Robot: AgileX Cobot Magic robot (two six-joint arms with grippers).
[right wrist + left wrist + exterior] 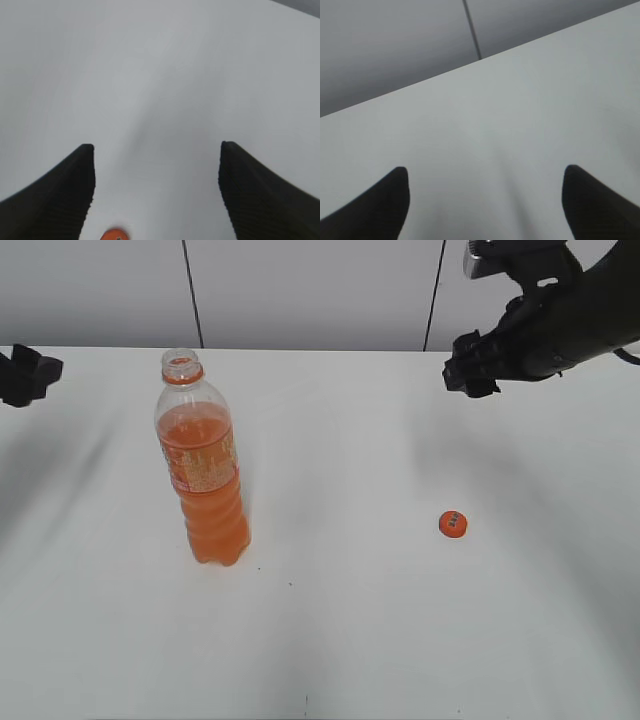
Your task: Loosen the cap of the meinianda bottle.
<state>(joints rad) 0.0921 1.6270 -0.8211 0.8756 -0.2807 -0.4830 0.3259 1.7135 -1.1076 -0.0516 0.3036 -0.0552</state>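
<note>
A: How would the tall clear plastic bottle of orange drink (203, 472) have handled?

B: Probably heavy with liquid, thin-walled, slick; best held around its label band. Its mouth was bare. The small round orange plastic cap (453, 524) lay well to its right.

A: And the grippers?

B: The left gripper (485, 200) and right gripper (156, 190) were both spread, empty, amid open white table (360, 640).

Lighting is even and diffuse. Soft, faint shadows lie on the table (400, 640) around the meinianda bottle (203, 480), which is sharp. Both wrist views appear slightly soft; their dark fingers (55, 200) lack detail.
</note>
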